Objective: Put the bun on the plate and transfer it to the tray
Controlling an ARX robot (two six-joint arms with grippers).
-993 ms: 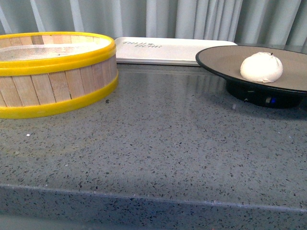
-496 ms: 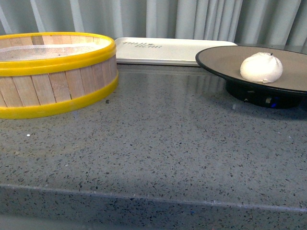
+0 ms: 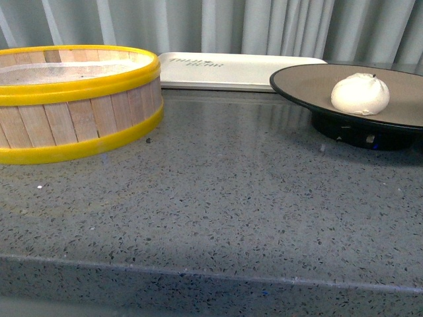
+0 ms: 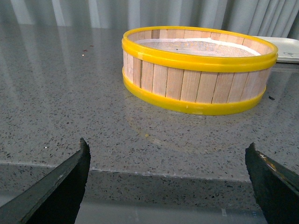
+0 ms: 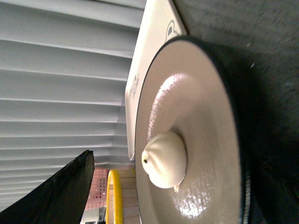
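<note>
The white bun point(image 3: 360, 94) sits on the tan plate point(image 3: 301, 82) with a black rim and foot, at the right of the counter. The cream tray point(image 3: 238, 69) lies flat behind it, against the curtain. Only the tip of my right gripper shows in the front view, at the right edge. In the right wrist view my right gripper point(image 5: 175, 186) is open and empty, close to the plate point(image 5: 210, 107), with the bun point(image 5: 164, 158) straight ahead and the tray point(image 5: 154, 37) beyond. My left gripper point(image 4: 168, 186) is open and empty, at the counter's front edge.
A round wooden steamer basket point(image 3: 79, 99) with yellow rims stands at the left; it also shows ahead of the left gripper point(image 4: 196, 74). The counter point(image 3: 218, 198) is grey speckled stone with its front edge near me. A grey curtain hangs behind.
</note>
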